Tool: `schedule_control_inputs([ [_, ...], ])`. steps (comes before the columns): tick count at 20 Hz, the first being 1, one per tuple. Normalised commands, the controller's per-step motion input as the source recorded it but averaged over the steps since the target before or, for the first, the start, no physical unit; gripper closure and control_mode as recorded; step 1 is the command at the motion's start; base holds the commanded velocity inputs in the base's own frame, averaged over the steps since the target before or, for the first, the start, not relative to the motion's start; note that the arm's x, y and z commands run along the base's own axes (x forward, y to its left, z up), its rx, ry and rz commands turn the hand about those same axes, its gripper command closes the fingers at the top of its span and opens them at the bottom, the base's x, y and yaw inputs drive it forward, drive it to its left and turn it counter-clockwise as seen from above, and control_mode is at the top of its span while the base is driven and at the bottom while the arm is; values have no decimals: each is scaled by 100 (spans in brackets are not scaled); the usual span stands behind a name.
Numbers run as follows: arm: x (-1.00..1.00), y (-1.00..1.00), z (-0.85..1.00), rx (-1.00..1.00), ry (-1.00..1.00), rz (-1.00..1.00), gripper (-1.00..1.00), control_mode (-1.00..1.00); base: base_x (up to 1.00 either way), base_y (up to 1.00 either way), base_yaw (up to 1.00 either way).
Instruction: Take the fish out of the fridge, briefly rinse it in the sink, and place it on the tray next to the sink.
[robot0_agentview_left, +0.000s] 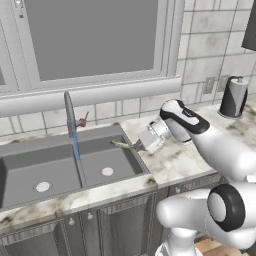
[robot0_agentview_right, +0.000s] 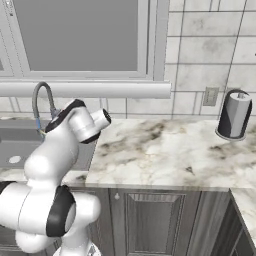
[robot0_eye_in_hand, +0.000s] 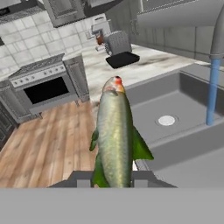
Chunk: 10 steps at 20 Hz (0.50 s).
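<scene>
Fish (robot0_eye_in_hand: 114, 135) fills the centre of the hand view, upright between the gripper (robot0_eye_in_hand: 113, 178) fingers, which are clamped on its tail end. Left base view: gripper (robot0_agentview_left: 136, 145) at frame centre holds the fish (robot0_agentview_left: 121, 145) over the right basin of the sink (robot0_agentview_left: 30, 150), near its right rim. Blue water stream (robot0_agentview_left: 76, 145) runs from the faucet (robot0_agentview_left: 69, 112). Black tray (robot0_eye_in_hand: 122, 59) sits top centre of the hand view, on the counter beyond the sink, just beside a toaster (robot0_eye_in_hand: 115, 42).
</scene>
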Motion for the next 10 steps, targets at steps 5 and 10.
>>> schedule_control_inputs([
  [5,51,46,-13,0,3,0,100,-100,0,0,0],
  [10,31,26,-6,0,4,0,100,-100,0,0,0],
])
